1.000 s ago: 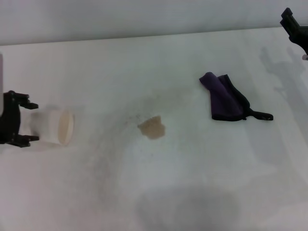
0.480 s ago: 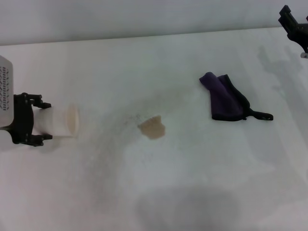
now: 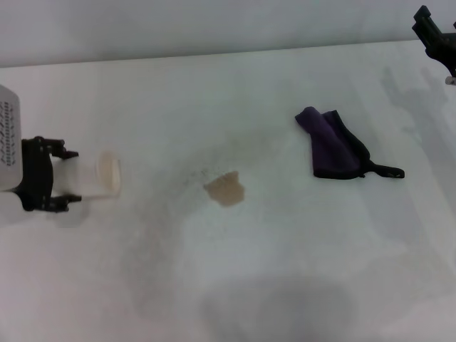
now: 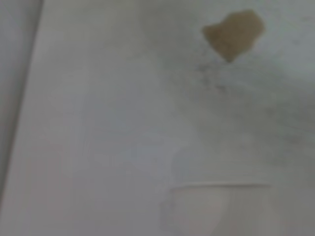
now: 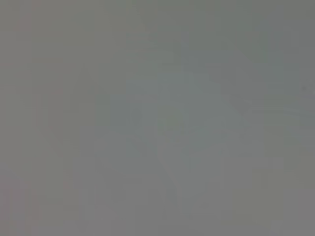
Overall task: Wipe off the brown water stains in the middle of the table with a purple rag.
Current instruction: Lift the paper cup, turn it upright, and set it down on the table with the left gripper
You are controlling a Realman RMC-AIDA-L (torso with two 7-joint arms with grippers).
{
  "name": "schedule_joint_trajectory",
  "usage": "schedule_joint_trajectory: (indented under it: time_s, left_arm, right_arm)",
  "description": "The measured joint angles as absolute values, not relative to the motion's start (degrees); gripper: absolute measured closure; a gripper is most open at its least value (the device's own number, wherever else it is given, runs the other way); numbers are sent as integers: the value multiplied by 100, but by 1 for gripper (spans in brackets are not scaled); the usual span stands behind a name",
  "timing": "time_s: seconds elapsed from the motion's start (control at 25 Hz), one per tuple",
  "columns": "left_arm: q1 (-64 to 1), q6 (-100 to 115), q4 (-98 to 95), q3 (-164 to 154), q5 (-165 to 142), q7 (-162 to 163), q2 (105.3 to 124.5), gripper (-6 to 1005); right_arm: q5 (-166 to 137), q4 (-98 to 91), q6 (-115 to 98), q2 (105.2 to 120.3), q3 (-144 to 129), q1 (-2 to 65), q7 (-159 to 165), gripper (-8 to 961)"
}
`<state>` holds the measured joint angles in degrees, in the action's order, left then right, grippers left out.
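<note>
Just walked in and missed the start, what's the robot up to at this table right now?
The left tool is shut on a white paper cup, held on its side at the table's left edge. The brown water stains sit unwiped in the middle. The purple rag lies crumpled and untouched to the right. The right tool is up at the far right corner, away from the rag.

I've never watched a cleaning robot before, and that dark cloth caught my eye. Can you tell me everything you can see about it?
The purple rag is a small dark purple cloth, soft-looking, with black edging and a short black loop tab sticking out toward the robot's right. It lies crumpled and partly folded on the white table, to the right of the brown water stains and apart from them. Nothing grips or touches it; the right gripper is farther back, near the table's far right corner.
</note>
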<state>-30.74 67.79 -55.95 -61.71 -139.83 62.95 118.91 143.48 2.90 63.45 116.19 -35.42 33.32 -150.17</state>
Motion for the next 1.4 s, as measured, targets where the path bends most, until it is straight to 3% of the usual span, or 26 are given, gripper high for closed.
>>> schedule_joint_trajectory:
  time_s: [0.44,1.16,1.4]
  left_arm:
    - [-2747,6141,-5239,-5667,-11687,5999,11886,321]
    - [-2814,5916,-987,-5454,-5148,3379,11970,410]
    - [-2984,5977,-396,-5460,-4733,3307,11989,414]
  right_arm:
    - [14361,290,6327,11619,-3501,3358,-14881,86]
    - [14361,229,6151,11619,-3489,3422,-14880,86]
    - [14361,176,6074,11605,-3489,3428,-14880,87]
